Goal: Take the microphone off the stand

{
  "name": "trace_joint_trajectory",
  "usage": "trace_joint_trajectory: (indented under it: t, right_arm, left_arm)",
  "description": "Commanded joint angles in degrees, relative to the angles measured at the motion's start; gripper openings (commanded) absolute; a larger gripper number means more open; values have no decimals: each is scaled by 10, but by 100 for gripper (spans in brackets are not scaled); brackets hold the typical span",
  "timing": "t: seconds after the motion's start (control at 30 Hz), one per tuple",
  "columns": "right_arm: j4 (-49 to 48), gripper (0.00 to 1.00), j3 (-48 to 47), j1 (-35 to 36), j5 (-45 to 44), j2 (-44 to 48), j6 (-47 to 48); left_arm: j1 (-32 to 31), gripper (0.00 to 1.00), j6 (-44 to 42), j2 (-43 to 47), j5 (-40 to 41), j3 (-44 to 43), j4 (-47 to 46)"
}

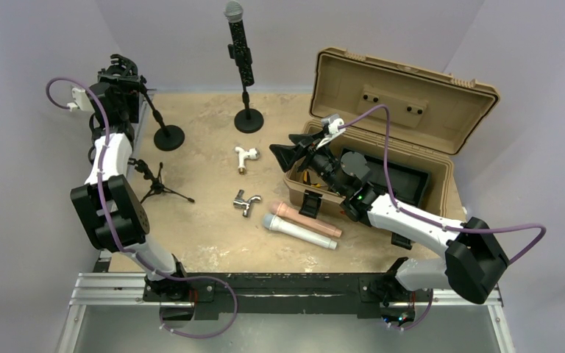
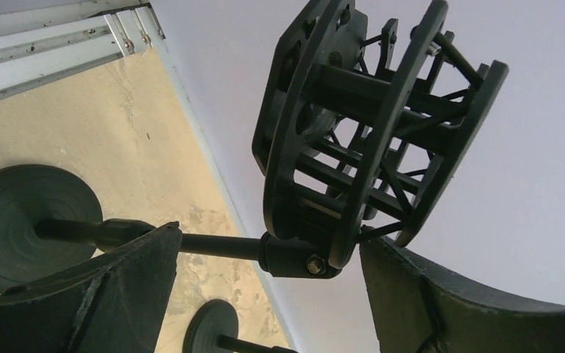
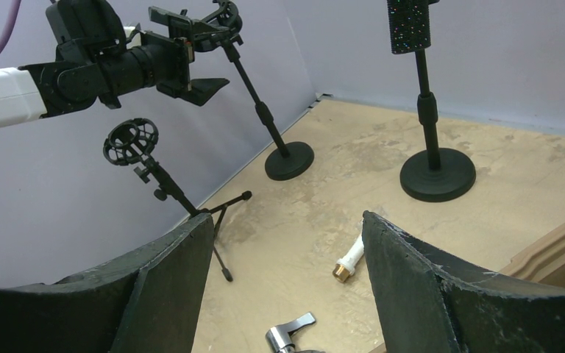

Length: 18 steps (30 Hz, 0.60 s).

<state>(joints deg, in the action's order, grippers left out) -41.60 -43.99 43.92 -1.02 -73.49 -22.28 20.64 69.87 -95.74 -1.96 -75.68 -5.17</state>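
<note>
The black glitter microphone (image 1: 239, 43) with a grey head stands upright in the clip of a round-base stand (image 1: 249, 120) at the back centre. Its lower body (image 3: 409, 26) and the stand's base (image 3: 438, 175) show in the right wrist view. My left gripper (image 1: 121, 70) is open at the top of another round-base stand (image 1: 168, 137). Its jaws stand either side of the joint under that stand's empty shock mount (image 2: 368, 125), apart from it. My right gripper (image 1: 287, 154) is open and empty, high over the table in front of the case, well short of the microphone.
A small tripod stand (image 1: 158, 184) with an empty shock mount stands at the left. A white pipe fitting (image 1: 246, 157), a chrome faucet part (image 1: 245, 202), a pink microphone (image 1: 305, 219) and a white microphone (image 1: 301, 232) lie mid-table. An open tan case (image 1: 390, 118) is at the right.
</note>
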Motion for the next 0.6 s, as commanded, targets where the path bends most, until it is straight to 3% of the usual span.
trace_joint_trajectory:
  t: [0.0, 0.57]
  right_arm:
    - [-18, 72, -5, -2, -15, -1, 7]
    - [-18, 72, -5, -2, -13, -2, 7]
  left_arm:
    - [7, 87, -6, -5, 0, -34, -25]
    - [7, 84, -16, -3, 16, 23, -16]
